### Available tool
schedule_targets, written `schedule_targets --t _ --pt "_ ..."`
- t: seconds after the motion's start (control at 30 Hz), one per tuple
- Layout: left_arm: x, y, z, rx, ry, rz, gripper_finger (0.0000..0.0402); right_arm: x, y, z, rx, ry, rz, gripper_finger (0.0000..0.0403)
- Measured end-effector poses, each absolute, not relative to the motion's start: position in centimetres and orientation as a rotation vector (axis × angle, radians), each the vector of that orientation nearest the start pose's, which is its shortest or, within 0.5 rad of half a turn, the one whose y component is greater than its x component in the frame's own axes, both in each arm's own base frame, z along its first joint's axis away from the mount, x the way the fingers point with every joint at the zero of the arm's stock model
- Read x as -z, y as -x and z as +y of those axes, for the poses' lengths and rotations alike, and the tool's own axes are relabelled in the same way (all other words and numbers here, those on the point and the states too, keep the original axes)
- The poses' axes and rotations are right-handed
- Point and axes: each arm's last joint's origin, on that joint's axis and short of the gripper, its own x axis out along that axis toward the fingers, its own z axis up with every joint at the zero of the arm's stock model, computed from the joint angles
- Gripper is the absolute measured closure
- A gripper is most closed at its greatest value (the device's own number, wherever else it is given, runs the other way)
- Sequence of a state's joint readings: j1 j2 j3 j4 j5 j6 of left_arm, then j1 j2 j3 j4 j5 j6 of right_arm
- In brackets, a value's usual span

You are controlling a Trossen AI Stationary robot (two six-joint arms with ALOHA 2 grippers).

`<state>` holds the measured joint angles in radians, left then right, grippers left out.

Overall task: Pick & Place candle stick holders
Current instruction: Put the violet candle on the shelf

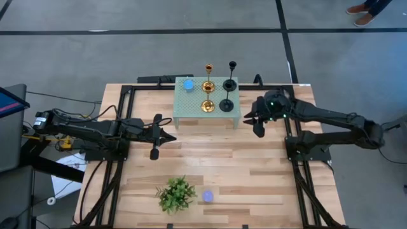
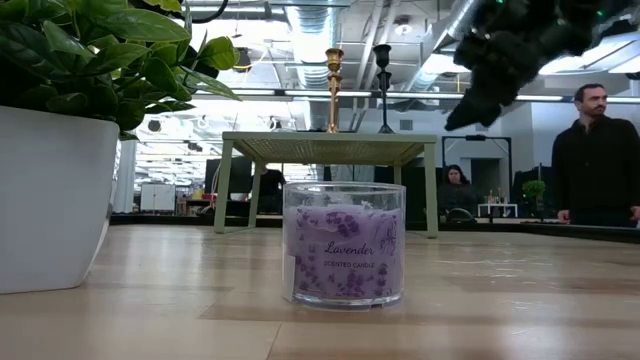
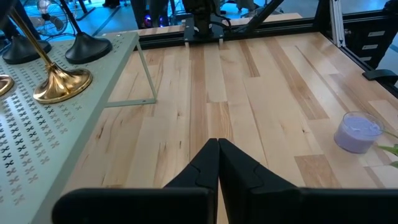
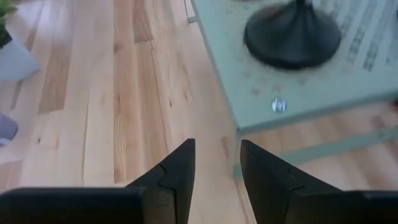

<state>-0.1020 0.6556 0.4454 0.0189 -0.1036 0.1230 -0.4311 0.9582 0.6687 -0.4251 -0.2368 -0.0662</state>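
Two gold candle stick holders (image 1: 208, 105) (image 1: 208, 84) and two black ones (image 1: 226, 105) (image 1: 229, 84) stand on their round bases on a pale green perforated stand (image 1: 191, 109) at the table's far middle. My right gripper (image 1: 252, 120) is open and empty, raised just right of the stand's near right corner; its wrist view shows a black base (image 4: 292, 32). My left gripper (image 1: 174, 135) is shut and empty, left of the stand's near left corner. A gold base (image 3: 61, 81) shows in the left wrist view.
A blue candle (image 1: 188, 84) stands on the stand's far left. A green potted plant (image 1: 176, 193) and a purple lavender candle (image 1: 207, 196) stand near the table's front edge. Bare wood lies between them and the stand. A person (image 2: 595, 160) stands beyond the table.
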Motion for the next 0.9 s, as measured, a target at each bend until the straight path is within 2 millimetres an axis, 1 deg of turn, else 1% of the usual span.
schedule_targets --t 0.1,0.23,0.4,0.5,0.67,0.9 --pt "-25.4 -15.7 -1.3 0.01 -0.142 0.19 0.0394 -23.0 -17.3 -6.8 0.165 -0.212 0.645 0.0283" --pt "-25.4 -15.7 -1.3 0.011 -0.147 0.19 0.0395 -20.6 -17.0 -5.9 0.134 -0.202 0.588 0.0283" --pt "-25.4 -15.7 -1.3 0.011 -0.153 0.19 0.0393 -17.8 -16.9 -5.1 0.104 -0.18 0.436 0.0283" --pt "-25.4 -15.7 -1.3 0.011 -0.153 0.19 0.0393 -16.6 -16.6 -4.9 0.095 -0.156 0.353 0.0283" --pt "-25.4 -15.7 -1.3 0.011 -0.152 0.19 0.0395 -15.7 -16.2 -4.7 0.102 -0.197 0.332 0.0283" --pt "-25.4 -15.7 -1.3 0.013 -0.15 0.19 0.0392 -15.6 -16.2 -4.5 0.094 -0.201 0.336 0.0283"
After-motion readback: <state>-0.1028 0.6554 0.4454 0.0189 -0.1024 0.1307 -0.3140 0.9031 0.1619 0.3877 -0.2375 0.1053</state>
